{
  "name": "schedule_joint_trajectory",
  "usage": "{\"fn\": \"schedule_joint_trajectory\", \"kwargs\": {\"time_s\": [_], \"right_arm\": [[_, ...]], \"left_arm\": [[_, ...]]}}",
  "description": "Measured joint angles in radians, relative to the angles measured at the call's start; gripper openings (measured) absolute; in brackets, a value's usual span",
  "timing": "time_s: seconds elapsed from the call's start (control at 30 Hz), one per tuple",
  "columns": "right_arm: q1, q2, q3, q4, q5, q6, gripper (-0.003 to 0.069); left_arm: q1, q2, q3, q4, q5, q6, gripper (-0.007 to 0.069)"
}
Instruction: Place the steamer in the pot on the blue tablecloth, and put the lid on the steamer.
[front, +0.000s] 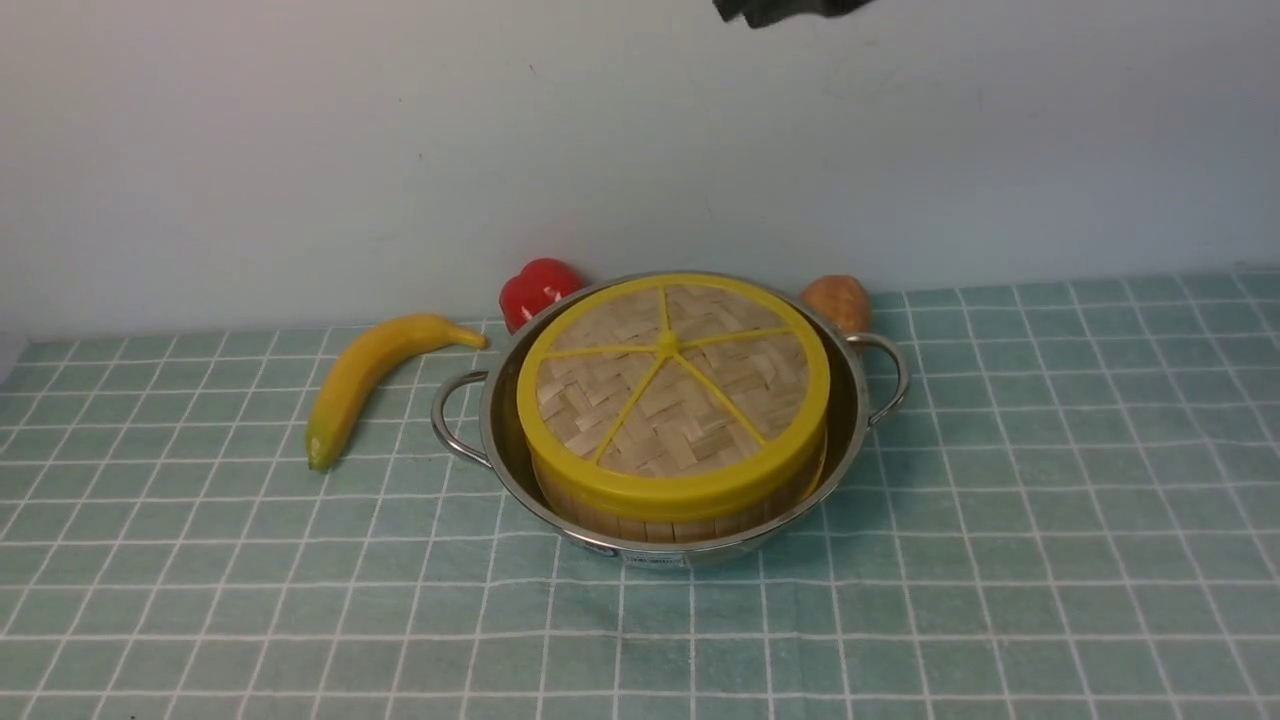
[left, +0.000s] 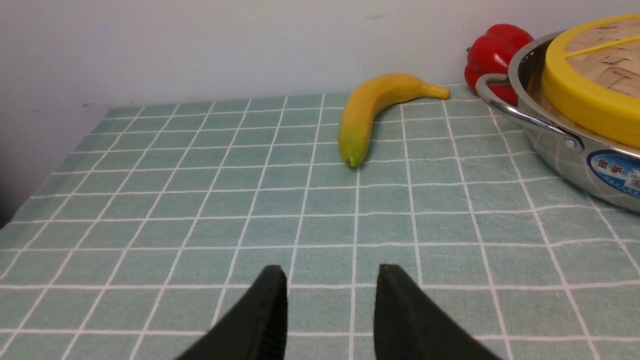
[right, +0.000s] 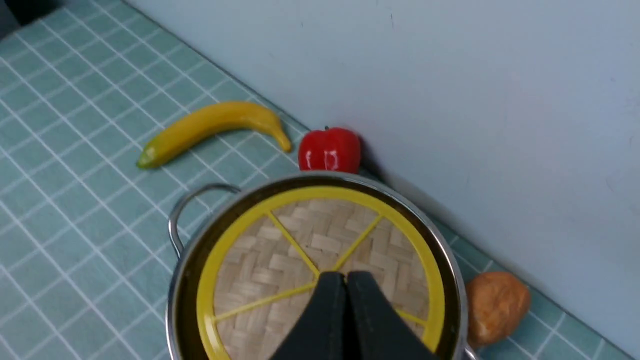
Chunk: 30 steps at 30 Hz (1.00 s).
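Blue tablecloth (front: 1050, 560) covers the table to a pale wall. One pot (front: 500, 440) near the far edge, one steamer (front: 690, 520) inside, one lid (front: 672, 380) on top. One banana (front: 375, 375), one red pepper (front: 540, 290), one potato (front: 838, 300). My left tool (left: 330, 310) gapes, empty; right tool (right: 346, 295) closed, empty, over the lid.

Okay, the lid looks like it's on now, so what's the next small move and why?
Probably lift the right gripper clear and retract. The lid already sits on the steamer inside the pot, and the closed fingers hold nothing.
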Motion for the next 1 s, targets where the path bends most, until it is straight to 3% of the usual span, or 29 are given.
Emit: {"fn": "schedule_joint_trajectory", "kwargs": {"time_s": [0.2, 0.3, 0.43, 0.47, 0.63, 0.73, 0.87, 1.0], "right_arm": [[-0.024, -0.326, 0.505, -0.061, -0.135, 0.037, 0.0006], [-0.119, -0.664, 0.936, -0.071, -0.399, 0.134, 0.0015], [-0.226, -0.995, 1.26, -0.101, -0.59, 0.231, 0.0027], [-0.297, -1.183, 1.433, -0.114, -0.688, 0.261, 0.0032], [-0.443, -1.501, 1.7, -0.168, -0.922, 0.28, 0.0043], [-0.522, -1.555, 1.794, -0.199, -1.025, 0.285, 0.005], [-0.599, -1.593, 1.92, -0.194, -1.037, 0.354, 0.0062], [-0.615, -1.637, 2.022, -0.224, -1.034, 0.37, 0.0071]], "left_arm": [[0.0, 0.0, 0.0, 0.0, 0.0, 0.0, 0.0243], [0.0, 0.0, 0.0, 0.0, -0.001, 0.0, 0.0243], [0.0, 0.0, 0.0, 0.0, -0.001, 0.0, 0.0243], [0.0, 0.0, 0.0, 0.0, -0.001, 0.0, 0.0243], [0.0, 0.0, 0.0, 0.0, -0.001, 0.0, 0.0243], [0.0, 0.0, 0.0, 0.0, -0.001, 0.0, 0.0243], [0.0, 0.0, 0.0, 0.0, -0.001, 0.0, 0.0243], [0.0, 0.0, 0.0, 0.0, -0.001, 0.0, 0.0243]]}}
